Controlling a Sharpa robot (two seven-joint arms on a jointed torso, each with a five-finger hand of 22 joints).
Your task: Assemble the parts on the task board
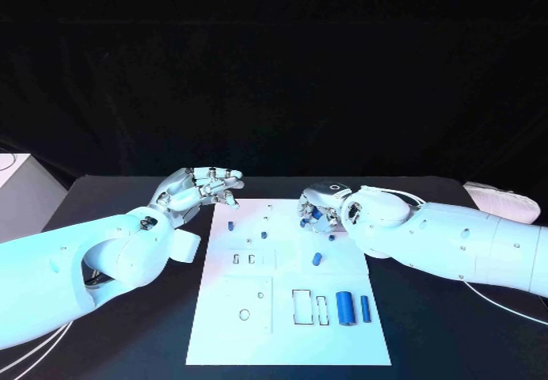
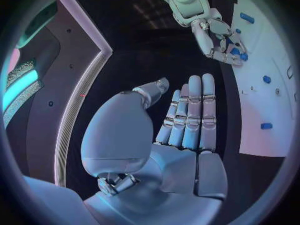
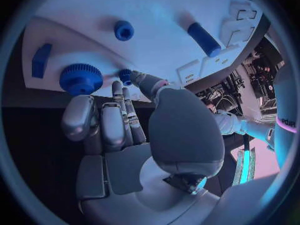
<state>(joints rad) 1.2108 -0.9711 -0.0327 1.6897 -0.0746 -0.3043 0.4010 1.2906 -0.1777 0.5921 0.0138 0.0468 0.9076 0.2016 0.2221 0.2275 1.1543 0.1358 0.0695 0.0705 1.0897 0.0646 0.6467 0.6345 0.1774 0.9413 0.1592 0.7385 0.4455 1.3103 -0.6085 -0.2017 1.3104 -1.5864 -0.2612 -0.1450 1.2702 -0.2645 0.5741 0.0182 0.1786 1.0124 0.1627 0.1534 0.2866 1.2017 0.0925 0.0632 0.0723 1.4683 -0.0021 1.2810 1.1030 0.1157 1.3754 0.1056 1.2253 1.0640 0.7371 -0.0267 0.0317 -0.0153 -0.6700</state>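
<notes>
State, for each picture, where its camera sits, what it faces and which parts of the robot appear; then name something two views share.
Head view: on the head, looking down at the task board; both arms.
Left wrist view: behind the left robot hand, facing past the board's edge.
Right wrist view: behind the right robot hand, facing a blue gear.
Shared: the right robot hand.

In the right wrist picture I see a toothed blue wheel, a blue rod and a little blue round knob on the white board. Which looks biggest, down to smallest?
As they look in the right wrist view:
1. toothed wheel, largest, though it lies nearest the camera
2. rod
3. round knob, smallest

All three sit on the task board.
</notes>
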